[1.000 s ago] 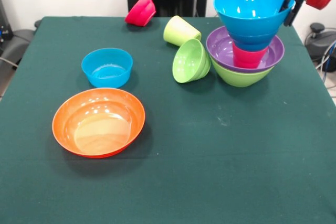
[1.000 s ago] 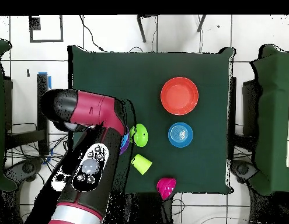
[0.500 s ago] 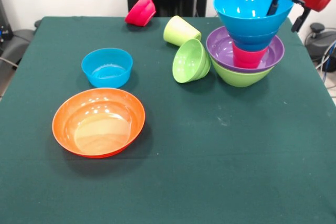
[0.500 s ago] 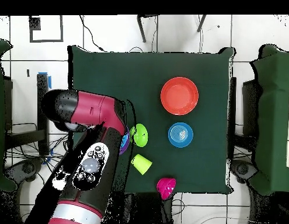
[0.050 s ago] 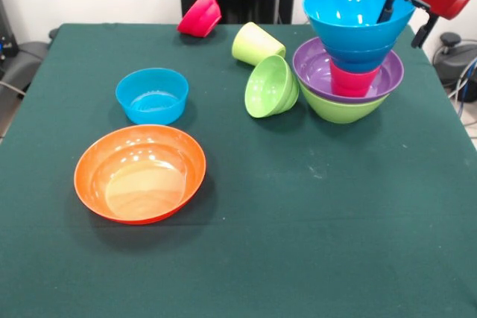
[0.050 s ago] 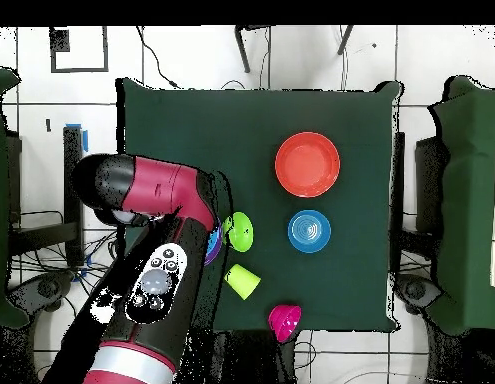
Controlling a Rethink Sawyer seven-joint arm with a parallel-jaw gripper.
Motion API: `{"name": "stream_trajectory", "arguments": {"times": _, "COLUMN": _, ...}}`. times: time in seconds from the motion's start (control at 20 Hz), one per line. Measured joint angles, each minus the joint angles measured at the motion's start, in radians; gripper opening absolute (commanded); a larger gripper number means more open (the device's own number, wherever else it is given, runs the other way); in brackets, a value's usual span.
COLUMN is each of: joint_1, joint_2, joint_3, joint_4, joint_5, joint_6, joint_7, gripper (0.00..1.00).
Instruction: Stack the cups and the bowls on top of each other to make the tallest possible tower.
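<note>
Since the earlier frame the gripper [image 5: 406, 16] has let go of the large light-blue bowl [image 5: 358, 14], jaws wide, empty. The tower [image 5: 349, 72] stands upper right. Likely next: fetch the small green bowl [image 5: 270, 86].

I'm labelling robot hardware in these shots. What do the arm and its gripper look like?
The arm is thick and rounded, glossy crimson red with black joint sections. In the overhead view a grey panel with small round buttons sits on its upper link. The gripper has a red housing above two thin black fingers.
</note>
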Motion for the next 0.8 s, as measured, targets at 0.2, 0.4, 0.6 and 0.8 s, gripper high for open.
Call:
{"name": "stream_trajectory", "arguments": {"times": 0.2, "joint_1": 0.0, "joint_2": 0.0, "joint_3": 0.0, "joint_4": 0.0, "joint_5": 0.0, "joint_6": 0.0, "joint_7": 0.0, "gripper": 1.0}}
{"name": "stream_trajectory", "arguments": {"times": 0.4, "joint_1": 0.0, "joint_2": -0.001, "joint_3": 0.0, "joint_4": 0.0, "joint_5": 0.0, "joint_6": 0.0, "joint_7": 0.0, "gripper": 1.0}}
{"name": "stream_trajectory", "arguments": {"times": 0.6, "joint_1": -0.003, "joint_2": -0.006, "joint_3": 0.0, "joint_4": 0.0, "joint_5": -0.001, "joint_6": 0.007, "joint_7": 0.0, "gripper": 1.0}}
{"name": "stream_trajectory", "arguments": {"times": 0.8, "joint_1": -0.014, "joint_2": -0.018, "joint_3": 0.0, "joint_4": 0.0, "joint_5": -0.001, "joint_6": 0.026, "joint_7": 0.0, "gripper": 1.0}}
